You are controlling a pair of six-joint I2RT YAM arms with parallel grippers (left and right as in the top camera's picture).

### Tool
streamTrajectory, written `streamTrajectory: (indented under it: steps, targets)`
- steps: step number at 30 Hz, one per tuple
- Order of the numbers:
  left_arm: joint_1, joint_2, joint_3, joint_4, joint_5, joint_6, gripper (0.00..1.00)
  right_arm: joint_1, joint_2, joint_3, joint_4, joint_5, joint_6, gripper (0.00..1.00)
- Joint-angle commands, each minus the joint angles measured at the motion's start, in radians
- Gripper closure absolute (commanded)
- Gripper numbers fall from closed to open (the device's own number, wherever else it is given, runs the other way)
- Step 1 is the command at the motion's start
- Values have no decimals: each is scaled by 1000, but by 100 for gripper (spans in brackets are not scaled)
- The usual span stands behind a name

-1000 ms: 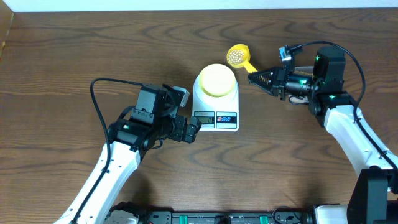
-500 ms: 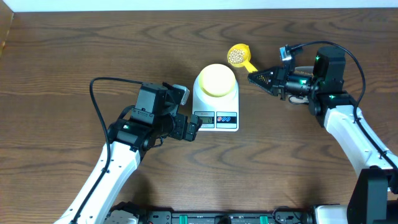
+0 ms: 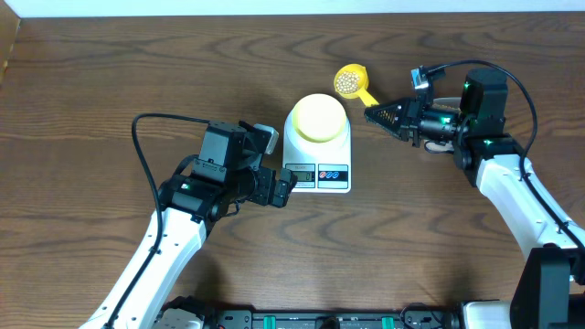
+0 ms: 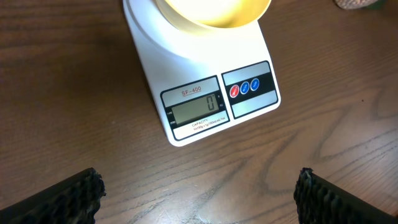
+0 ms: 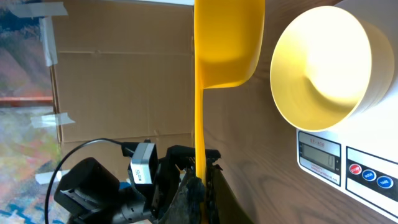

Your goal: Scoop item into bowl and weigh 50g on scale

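the small round pale-yellow bowl (image 3: 318, 116) sits on the white digital scale (image 3: 344, 147); behind-right, the yellow plastic long-handled scoop (image 3: 366, 94) holds tan beans (image 3: 346, 83).

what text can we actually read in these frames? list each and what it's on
"SF-400": on the scale, above its display.
"0": on the display.
"CAPACITY": print under the display; the rest of that line is too small to read.
Marks left of the display and on the round buttons: too small to read.
No text on the bowl or the scoop.
Overhead and right wrist views: the scale print is blurred.
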Motion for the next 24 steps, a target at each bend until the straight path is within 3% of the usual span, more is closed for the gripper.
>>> streamTrajectory:
  steps: [1,24]
  targets:
    - [-2,4,2,2,-10,2,0,6,5,0,3,-3,-34,99]
    - [-2,4,2,2,-10,3,0,3,5,0,-1,54,-144,99]
